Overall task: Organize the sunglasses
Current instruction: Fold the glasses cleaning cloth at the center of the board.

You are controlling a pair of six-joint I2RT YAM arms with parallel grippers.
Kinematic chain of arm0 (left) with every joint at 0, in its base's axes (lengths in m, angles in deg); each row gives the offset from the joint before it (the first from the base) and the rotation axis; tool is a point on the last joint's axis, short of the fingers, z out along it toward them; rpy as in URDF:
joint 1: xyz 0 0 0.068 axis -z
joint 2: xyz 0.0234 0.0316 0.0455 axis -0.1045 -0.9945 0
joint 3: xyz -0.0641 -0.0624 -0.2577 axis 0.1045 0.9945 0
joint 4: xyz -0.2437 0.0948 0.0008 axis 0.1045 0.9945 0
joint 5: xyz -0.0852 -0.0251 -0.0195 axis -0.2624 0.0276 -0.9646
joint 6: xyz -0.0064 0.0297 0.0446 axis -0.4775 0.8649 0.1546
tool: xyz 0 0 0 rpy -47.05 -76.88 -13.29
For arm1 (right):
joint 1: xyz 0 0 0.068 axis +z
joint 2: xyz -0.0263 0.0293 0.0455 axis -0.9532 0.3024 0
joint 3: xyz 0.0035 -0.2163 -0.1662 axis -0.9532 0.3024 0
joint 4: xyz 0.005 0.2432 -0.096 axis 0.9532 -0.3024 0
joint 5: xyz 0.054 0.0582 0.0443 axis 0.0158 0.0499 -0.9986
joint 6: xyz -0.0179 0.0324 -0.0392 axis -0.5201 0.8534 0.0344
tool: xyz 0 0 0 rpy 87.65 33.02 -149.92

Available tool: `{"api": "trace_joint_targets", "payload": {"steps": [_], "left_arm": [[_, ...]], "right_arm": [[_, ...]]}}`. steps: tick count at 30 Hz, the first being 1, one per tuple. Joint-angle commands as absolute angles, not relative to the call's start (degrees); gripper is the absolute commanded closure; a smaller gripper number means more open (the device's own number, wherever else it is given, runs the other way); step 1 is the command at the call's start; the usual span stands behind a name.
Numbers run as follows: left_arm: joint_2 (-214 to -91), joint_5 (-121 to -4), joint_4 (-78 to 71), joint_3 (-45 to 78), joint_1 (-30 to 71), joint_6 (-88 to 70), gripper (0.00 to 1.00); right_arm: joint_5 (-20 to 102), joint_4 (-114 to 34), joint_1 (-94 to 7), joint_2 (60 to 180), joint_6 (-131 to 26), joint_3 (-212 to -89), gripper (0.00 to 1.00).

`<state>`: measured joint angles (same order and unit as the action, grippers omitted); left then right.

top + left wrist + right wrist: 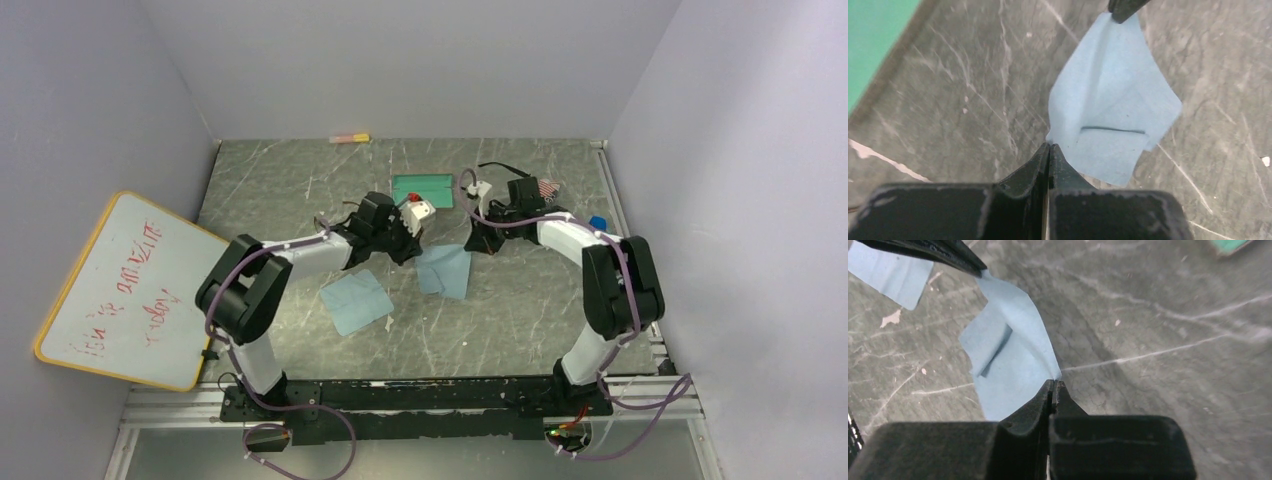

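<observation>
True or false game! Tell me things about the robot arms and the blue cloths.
1. The left arm and right arm pinch one blue cloth between their jaws. True.
2. The other blue cloth hangs in the air. False: it lies flat on the table.
3. The left arm's jaws stand wide open. False: they are shut on a cloth corner.
4. A whiteboard with red writing sits at the left. True.

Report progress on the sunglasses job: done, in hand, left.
Done: nothing finished shows; one blue cloth lies flat. In hand: the left gripper and right gripper are each shut on a corner of the second cloth, held between them. Left: what look like dark sunglasses lie loose at the back, not packed.
</observation>
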<state>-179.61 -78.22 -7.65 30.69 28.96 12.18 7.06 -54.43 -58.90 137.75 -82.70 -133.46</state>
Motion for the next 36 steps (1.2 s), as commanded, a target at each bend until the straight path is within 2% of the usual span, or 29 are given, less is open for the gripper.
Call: {"api": "trace_joint_targets", "payload": {"steps": [1,23,31,36], "left_arm": [[-175.28,-81.85,-10.10,31.53,29.16,14.41,0.95],[-156.22,-91.53,-8.84,39.29,29.73,21.12,0.95],[-158.14,-91.53,-9.81,40.64,29.77,18.73,0.95],[-161.04,-85.70,-13.06,40.45,29.77,16.76,0.95]], "right_arm": [[6.38,-52.20,-58.81,132.83,-84.99,-132.88,1.00],[1.89,-64.49,-57.92,109.57,-97.92,-126.28,1.00],[1.84,-61.99,-57.82,110.13,-96.37,-125.30,1.00],[5.85,-56.20,-57.48,113.90,-92.75,-124.75,1.00]]}}
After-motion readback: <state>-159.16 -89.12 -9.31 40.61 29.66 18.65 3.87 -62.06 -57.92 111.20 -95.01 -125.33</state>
